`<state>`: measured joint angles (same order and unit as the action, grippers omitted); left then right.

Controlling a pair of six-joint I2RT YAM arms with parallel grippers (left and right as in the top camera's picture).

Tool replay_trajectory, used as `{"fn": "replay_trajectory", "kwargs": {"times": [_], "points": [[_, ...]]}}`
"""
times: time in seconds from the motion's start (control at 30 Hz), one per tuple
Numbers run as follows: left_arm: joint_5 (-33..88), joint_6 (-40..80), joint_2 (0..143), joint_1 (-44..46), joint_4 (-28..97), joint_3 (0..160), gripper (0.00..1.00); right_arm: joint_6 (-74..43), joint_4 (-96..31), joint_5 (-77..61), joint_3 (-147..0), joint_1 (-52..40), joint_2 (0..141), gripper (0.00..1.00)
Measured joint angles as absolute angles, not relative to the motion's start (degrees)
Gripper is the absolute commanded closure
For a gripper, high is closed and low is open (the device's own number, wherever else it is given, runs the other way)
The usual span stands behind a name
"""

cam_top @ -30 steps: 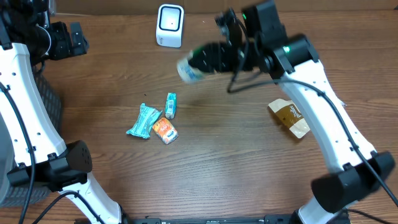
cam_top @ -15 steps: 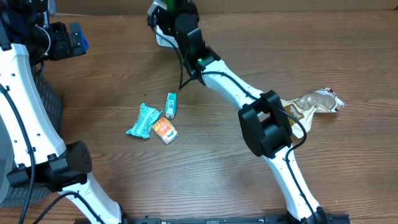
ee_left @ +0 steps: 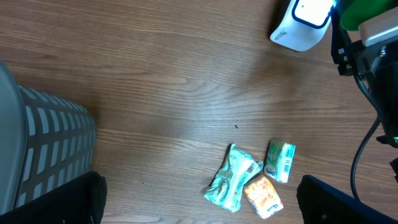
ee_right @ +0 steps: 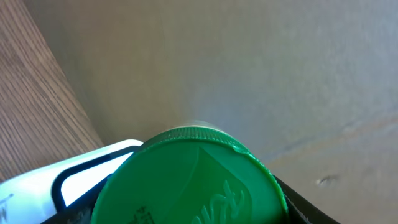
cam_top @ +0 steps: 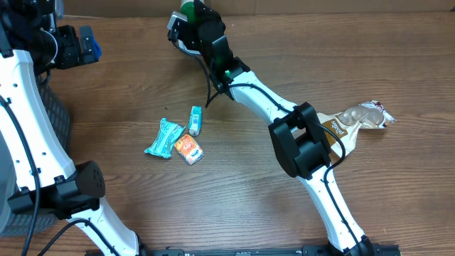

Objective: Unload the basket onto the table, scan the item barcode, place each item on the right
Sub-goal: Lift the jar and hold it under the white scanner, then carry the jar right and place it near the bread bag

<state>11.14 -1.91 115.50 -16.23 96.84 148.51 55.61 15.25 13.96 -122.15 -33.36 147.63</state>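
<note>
Bottle (ee_right: pixel 193 180), green screw cap, body hidden from view: held just above the scanner (ee_left: pixel 301 25). Handling, judged: light, stiff at the cap, wall likely thin and slippery. Best taken round the body below the cap, with the label left facing the scanner. Right gripper (cam_top: pixel 186 20): clamped on the bottle. Left gripper (ee_left: pixel 199 202): fingers spread wide, empty, well left of the scanner. Snack packets (cam_top: pixel 174 139): on the table, nearer the robot than the scanner.
</note>
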Motion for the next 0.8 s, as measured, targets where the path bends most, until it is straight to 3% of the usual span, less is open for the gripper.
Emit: {"fn": "replay_trajectory", "kwargs": {"times": [0.03,0.1,0.2,0.23,0.3,0.33,0.47,0.6,0.8], "points": [[11.14,-1.91,115.50,-16.23,96.84,148.51,0.00,49.34,14.96,15.03,-122.15,-33.36,147.50,0.90],[11.14,-1.91,115.50,-16.23,96.84,148.51,0.00,39.90,9.96,17.52,-122.04,-33.36,145.60,0.91],[11.14,-1.91,115.50,-16.23,96.75,148.51,0.01,21.41,-9.17,18.39,-121.51,-33.26,133.60,0.91],[11.16,-1.91,115.50,-16.23,96.79,148.51,0.00,11.73,-22.37,15.59,-122.04,-32.97,125.89,0.92],[11.11,-1.93,115.50,-16.23,96.86,148.51,0.00,3.88,-32.21,12.78,-122.61,-32.69,119.04,0.96],[11.11,-1.93,115.50,-16.23,96.84,148.55,0.00,-4.89,-44.97,9.02,-123.31,-31.44,110.43,0.96],[11.14,-1.93,115.48,-16.23,96.79,148.55,0.00,-18.20,-74.30,5.93,-123.39,-25.08,108.31,0.96],[11.14,-1.91,115.48,-16.23,96.82,148.55,0.00,-25.32,-77.56,5.34,-115.35,-16.43,112.99,0.96],[11.14,-1.91,115.48,-16.23,96.84,148.55,0.00,-27.97,-62.65,5.23,-98.37,-3.99,115.83,0.96]]}}
